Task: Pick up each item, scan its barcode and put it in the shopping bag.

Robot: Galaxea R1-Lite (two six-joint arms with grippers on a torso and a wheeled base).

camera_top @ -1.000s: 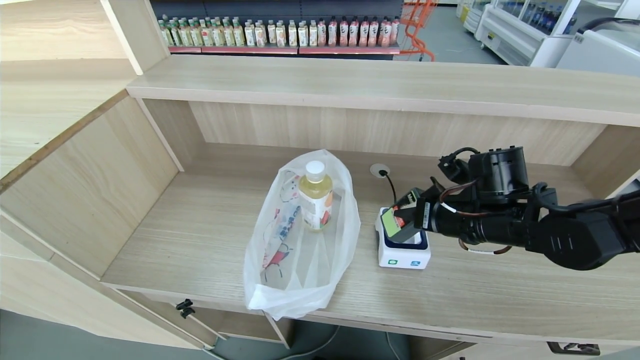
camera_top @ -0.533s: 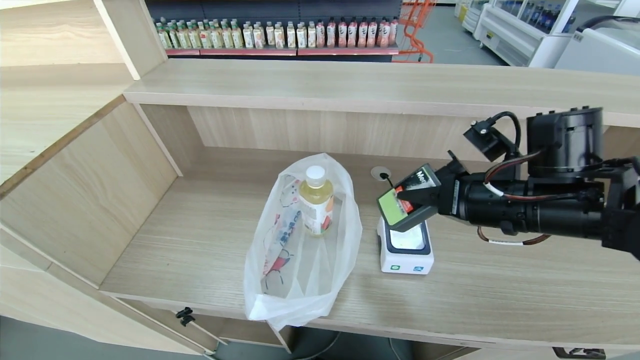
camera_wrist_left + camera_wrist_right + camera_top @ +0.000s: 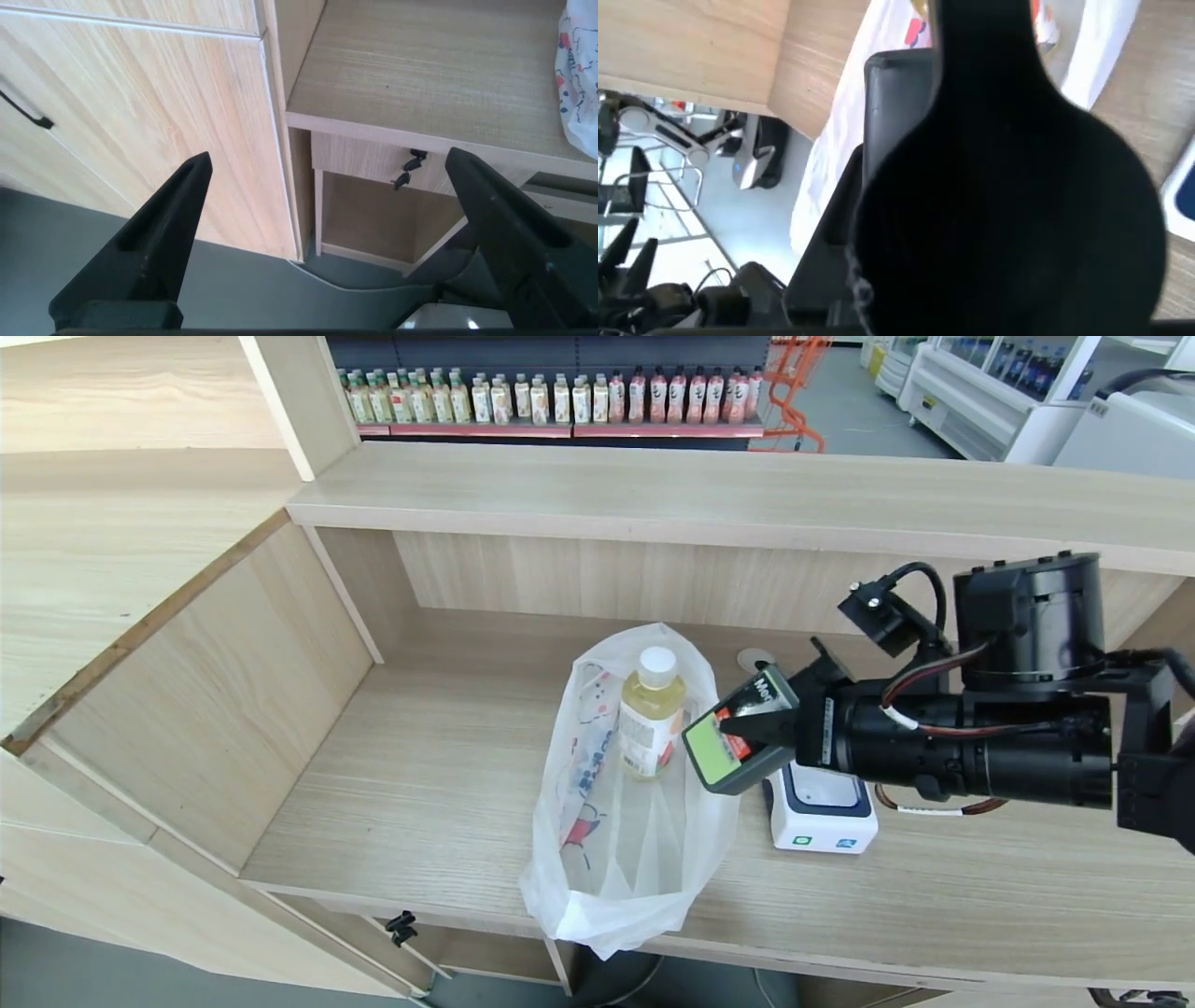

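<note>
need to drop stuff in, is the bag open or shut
Open: the bag's mouth is spread wide, and the bottle stands upright inside it, seen through the opening.

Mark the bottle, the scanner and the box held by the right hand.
bottle (image 3: 651,705), head view, on its yellow body.
scanner (image 3: 822,826), head view, on its white front.
box (image 3: 713,755), head view, on its green face.

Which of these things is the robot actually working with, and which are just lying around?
Job: small box in right gripper, scanner, shopping bag, bottle standing in it.
Lying about: shelved drinks, orange wire cart, chest freezers.
</note>
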